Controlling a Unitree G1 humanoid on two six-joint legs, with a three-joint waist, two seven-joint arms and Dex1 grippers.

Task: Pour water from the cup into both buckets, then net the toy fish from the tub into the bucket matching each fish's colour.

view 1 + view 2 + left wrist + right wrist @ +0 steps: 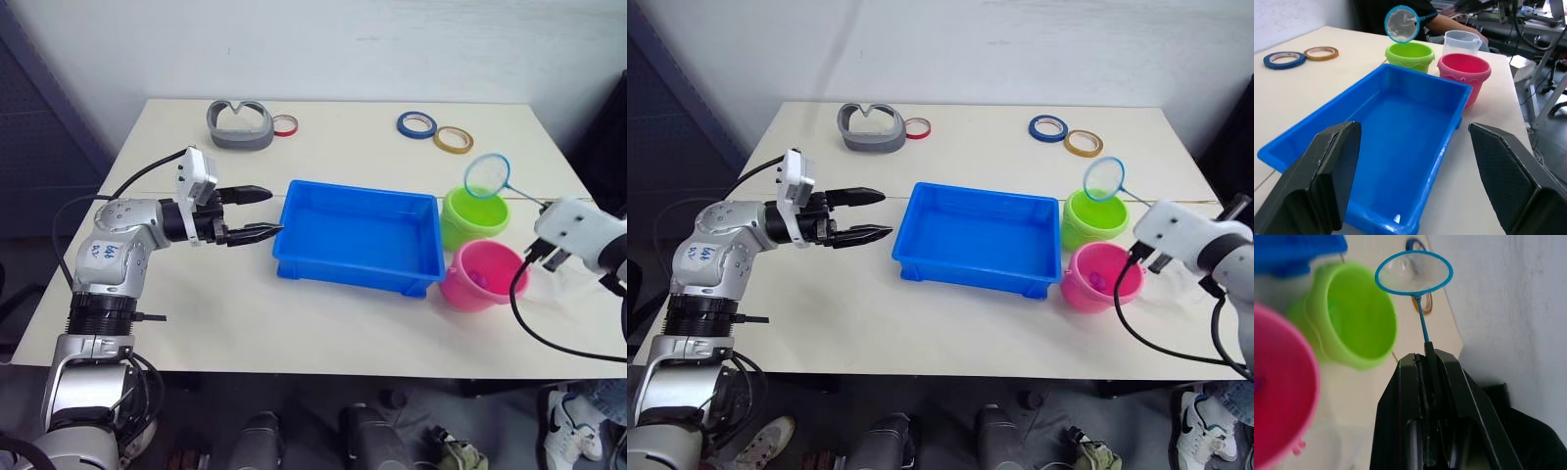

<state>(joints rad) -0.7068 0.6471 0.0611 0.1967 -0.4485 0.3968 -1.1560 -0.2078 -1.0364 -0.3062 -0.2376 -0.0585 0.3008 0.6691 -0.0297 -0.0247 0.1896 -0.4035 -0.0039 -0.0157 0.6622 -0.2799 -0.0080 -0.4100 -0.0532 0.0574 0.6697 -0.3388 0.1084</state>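
Note:
The blue tub (pixel 358 235) sits mid-table, and I see no toy fish in it. My left gripper (pixel 257 213) is open just off its left end, fingers (pixel 1332 166) spread wide. To the tub's right stand the lime green bucket (pixel 475 217) and, nearer me, the pink bucket (pixel 482 276) with a small dark-pink speck inside. My right gripper (pixel 1426 350) is shut on the net's handle. The blue-rimmed net (pixel 487 175) hangs over the green bucket's far rim, and its mesh looks empty. The clear cup (pixel 1462 43) stands just beyond the buckets.
At the table's back lie a grey curved object (pixel 239 125), a red tape ring (pixel 285 124), a blue tape ring (pixel 417 124) and a yellow one (pixel 454 139). A person's arm (pixel 1449 22) shows past the table's right edge. The buckets stand near that edge.

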